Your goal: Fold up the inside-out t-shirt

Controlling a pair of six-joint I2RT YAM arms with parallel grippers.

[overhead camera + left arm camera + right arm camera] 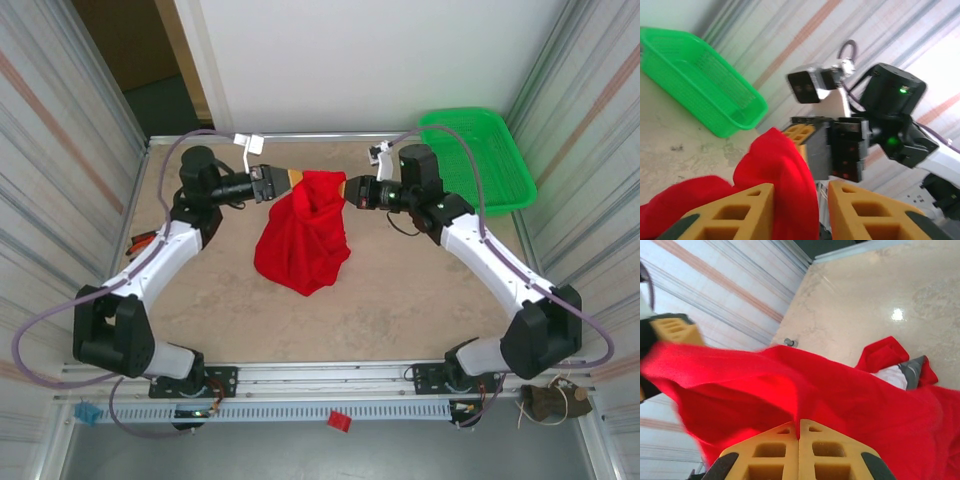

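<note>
My right hand (346, 190) is clamped on the t-shirt (302, 235). My left hand (291, 180) has its fingers apart, with cloth bunched loosely between them. The shirt hangs by the tabletop's (420, 300) far edge, its lowest folds touching down. It looks light and limp, so I'd pinch the shoulder seams.

The inside-out t-shirt (303, 235) is bright red soft cloth, bunched up and lifted over the far middle of the table (400, 300). Its upper edge stretches between 2 hands. The right hand (345, 188) pinches 1 end with its jaws pressed together. The other end drapes against 1 finger (740, 212) of the left hand (295, 178), whose jaws stand parted. Below that edge the cloth sags like a pouch, narrowing to a point down at the table. A dark label (914, 371) beside a white patch (890, 376) shows in a fold.
</note>
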